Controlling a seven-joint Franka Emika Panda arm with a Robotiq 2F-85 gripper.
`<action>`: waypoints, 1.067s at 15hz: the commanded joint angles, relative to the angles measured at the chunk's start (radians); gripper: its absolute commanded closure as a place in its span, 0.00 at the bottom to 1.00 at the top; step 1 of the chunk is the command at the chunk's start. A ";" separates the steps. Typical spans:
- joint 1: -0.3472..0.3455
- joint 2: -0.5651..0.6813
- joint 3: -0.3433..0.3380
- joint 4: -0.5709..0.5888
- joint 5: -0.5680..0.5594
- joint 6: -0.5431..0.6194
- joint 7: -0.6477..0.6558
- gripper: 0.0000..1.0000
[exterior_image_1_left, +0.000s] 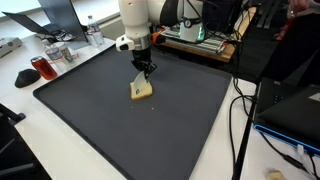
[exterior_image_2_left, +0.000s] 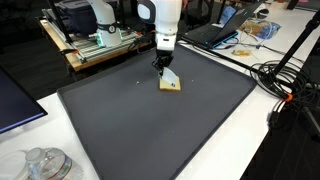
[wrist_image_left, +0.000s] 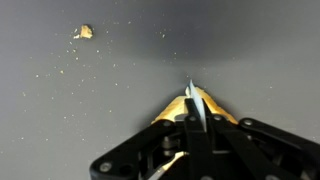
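A tan slice of bread lies flat on the dark grey mat (exterior_image_1_left: 90, 115) in both exterior views (exterior_image_1_left: 142, 91) (exterior_image_2_left: 171, 84). My gripper (exterior_image_1_left: 145, 70) (exterior_image_2_left: 161, 65) stands right over the slice's edge, pointing down. In the wrist view the gripper (wrist_image_left: 192, 120) is shut on a thin pale blade-like tool (wrist_image_left: 192, 97), whose tip points out over the slice of bread (wrist_image_left: 170, 108). Whether the blade touches the bread I cannot tell. A larger crumb (wrist_image_left: 86, 32) and several small ones lie scattered on the mat.
A red cup (exterior_image_1_left: 43, 68), a laptop (exterior_image_1_left: 60, 15) and clutter sit beyond the mat's edge. Black cables (exterior_image_1_left: 243, 120) (exterior_image_2_left: 285, 75) run along one side. A wooden stand with electronics (exterior_image_2_left: 100, 42) is behind the arm. A glass jar (exterior_image_2_left: 45, 165) stands at a corner.
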 joint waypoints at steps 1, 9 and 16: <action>-0.010 0.035 0.000 -0.057 0.002 -0.020 -0.059 0.99; -0.019 0.000 0.005 -0.089 0.013 -0.081 -0.119 0.99; -0.033 -0.021 0.005 -0.141 0.031 -0.039 -0.127 0.99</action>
